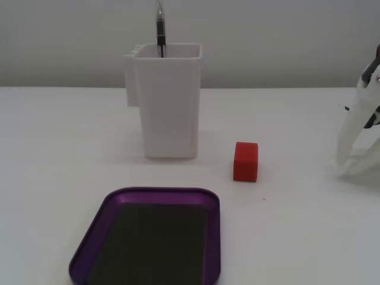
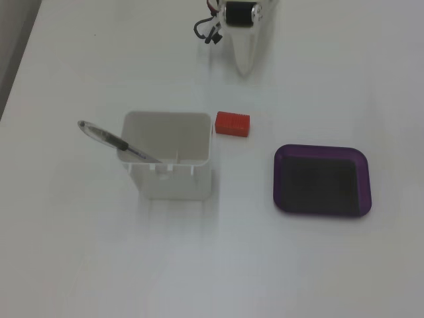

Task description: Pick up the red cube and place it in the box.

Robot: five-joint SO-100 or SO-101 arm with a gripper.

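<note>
The red cube [image 1: 246, 161] stands on the white table, just right of the tall white container in a fixed view. Seen from above in the other fixed view, the red cube [image 2: 232, 123] lies beside the container's corner. The box is a shallow purple tray [image 1: 89, 243] with a dark floor, empty, near the front edge; in the view from above the tray [image 2: 322, 150] is to the right. My white gripper [image 1: 347, 166] rests low at the right edge, apart from the cube, with jaws together and empty. From above, the gripper [image 2: 244, 66] points toward the cube.
A tall white plastic container [image 1: 169, 107] holds a pen [image 1: 160, 29] and stands behind the tray. From above, the container [image 2: 169, 179] is left of the cube, with the pen [image 2: 112, 139] leaning out to the left. Motor and cables [image 2: 218, 20] are at the top.
</note>
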